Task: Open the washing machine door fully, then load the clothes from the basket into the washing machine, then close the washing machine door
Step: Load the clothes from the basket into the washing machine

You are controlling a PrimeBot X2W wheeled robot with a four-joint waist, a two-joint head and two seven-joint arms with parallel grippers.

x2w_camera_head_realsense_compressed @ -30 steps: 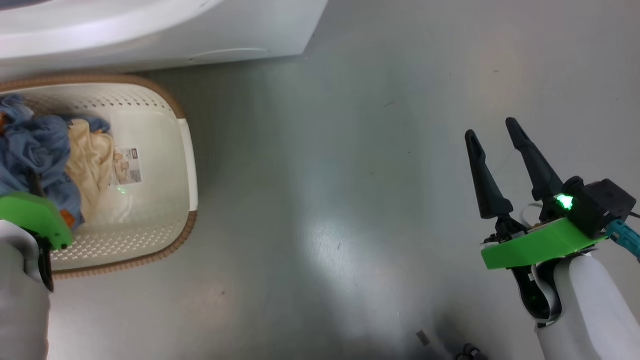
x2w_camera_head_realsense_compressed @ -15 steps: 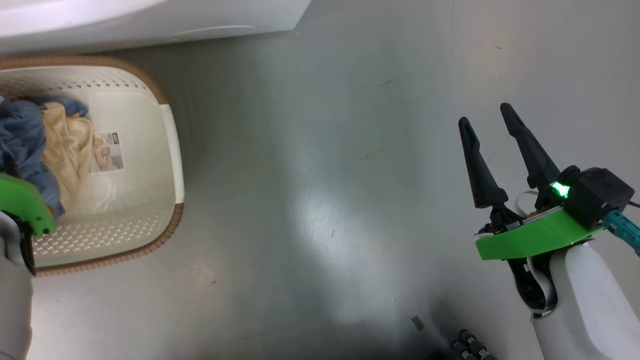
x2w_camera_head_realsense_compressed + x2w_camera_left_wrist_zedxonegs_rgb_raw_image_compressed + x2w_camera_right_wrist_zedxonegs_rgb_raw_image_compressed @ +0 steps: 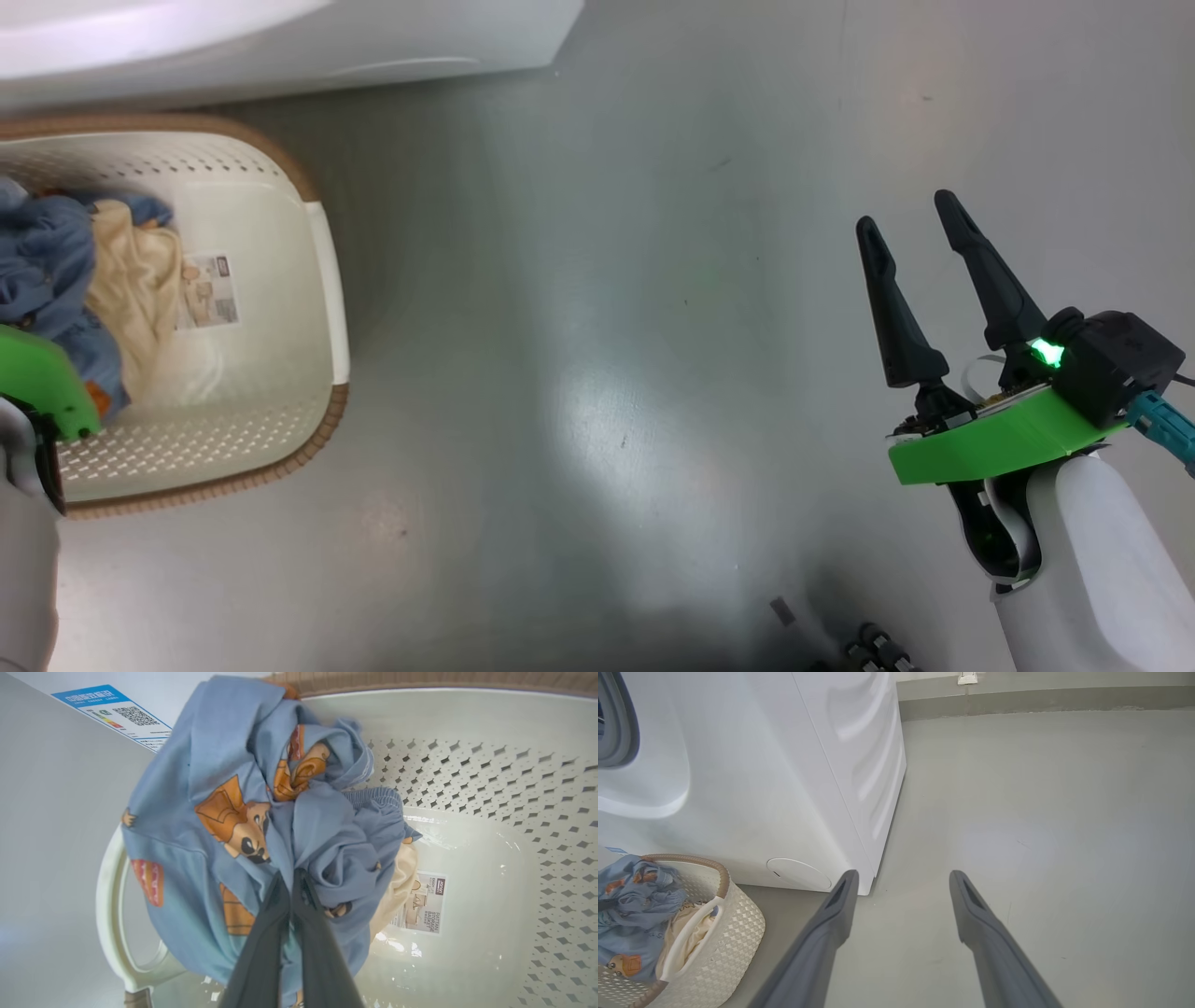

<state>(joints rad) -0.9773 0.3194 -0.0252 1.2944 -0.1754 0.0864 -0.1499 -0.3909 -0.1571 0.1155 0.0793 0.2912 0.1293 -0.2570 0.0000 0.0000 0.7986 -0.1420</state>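
Observation:
The cream perforated basket (image 3: 514, 788) holds the clothes: a light blue bear-print garment (image 3: 243, 812) over a cream cloth (image 3: 397, 882). My left gripper (image 3: 294, 877) is shut on a bunched fold of the blue garment. In the head view the basket (image 3: 280, 280) sits at the left with the blue garment (image 3: 47, 271) and cream cloth (image 3: 135, 280) inside, under my left arm's green wrist mount (image 3: 37, 383). My right gripper (image 3: 910, 210) hangs open over bare floor at the right. The white washing machine (image 3: 761, 788) stands behind the basket (image 3: 733, 933); its door is out of view.
The machine's grey gasket (image 3: 616, 718) shows at the far left and its round service cap (image 3: 798, 873) low on the front. Grey floor (image 3: 607, 373) stretches between the basket and my right arm. A wall skirting (image 3: 1041, 700) runs along the back.
My left gripper has gone from open to shut on the blue garment. The head camera shifted slightly, sliding the basket left in view. The right gripper stays open.

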